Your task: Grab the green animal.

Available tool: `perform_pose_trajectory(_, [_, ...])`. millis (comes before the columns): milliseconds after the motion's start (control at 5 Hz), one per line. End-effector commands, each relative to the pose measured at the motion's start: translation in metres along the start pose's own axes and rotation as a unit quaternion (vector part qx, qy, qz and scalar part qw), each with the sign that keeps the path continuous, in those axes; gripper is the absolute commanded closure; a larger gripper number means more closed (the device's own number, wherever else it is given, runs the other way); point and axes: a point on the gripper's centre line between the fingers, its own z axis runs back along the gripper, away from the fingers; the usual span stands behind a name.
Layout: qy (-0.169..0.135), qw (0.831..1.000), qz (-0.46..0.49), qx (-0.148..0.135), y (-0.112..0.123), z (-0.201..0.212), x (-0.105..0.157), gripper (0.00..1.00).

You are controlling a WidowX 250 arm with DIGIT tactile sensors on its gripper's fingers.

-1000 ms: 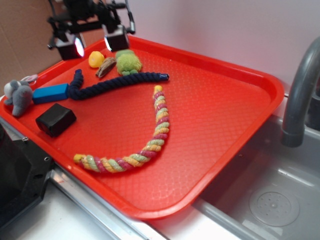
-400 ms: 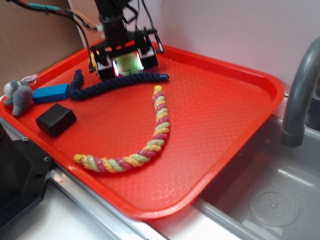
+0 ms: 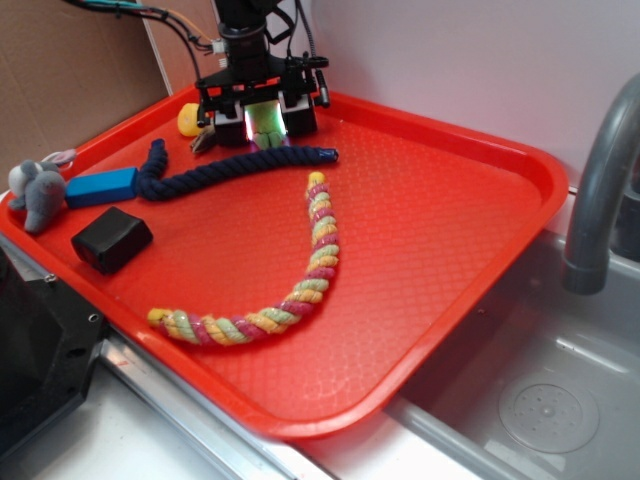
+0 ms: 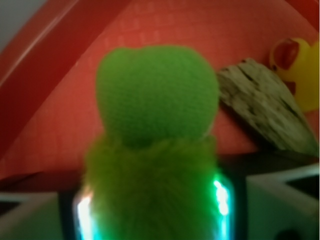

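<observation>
A mock kitchen set up for robot trials. A grey metal sink basin [image 3: 540, 390] with a round drain [image 3: 548, 410] sits at the lower right, and a curved grey faucet [image 3: 598, 190] rises over it. Beside the sink, a red plastic serving tray [image 3: 440, 240] holds toys and ropes. Behind stand a plain pale wall [image 3: 470, 60] and brown cardboard [image 3: 70, 80], with loose robot cables [image 3: 150, 15] hanging above.

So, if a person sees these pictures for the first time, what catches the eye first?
Probably the big red tray, with the long yellow-green-pink rope curving across its middle. Next, at the tray's far corner, the pincer is down around the green animal, which fills the wrist view, with a yellow toy beside it.
</observation>
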Motion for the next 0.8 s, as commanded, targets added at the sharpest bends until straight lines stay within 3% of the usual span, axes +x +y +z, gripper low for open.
perform_pose_trajectory(0, [-0.063,0.976,-0.209,-0.023,0.021,0.106,-0.033,1.00])
perform_pose_trajectory(200, [-0.040,0.941,-0.320,-0.099,0.024,0.158,-0.067,1.00])
perform_pose_trajectory(400, [-0.015,0.907,-0.414,-0.076,0.012,0.174,-0.095,1.00])
perform_pose_trajectory(600, [0.003,0.895,-0.438,-0.081,0.017,0.180,-0.112,1.00])
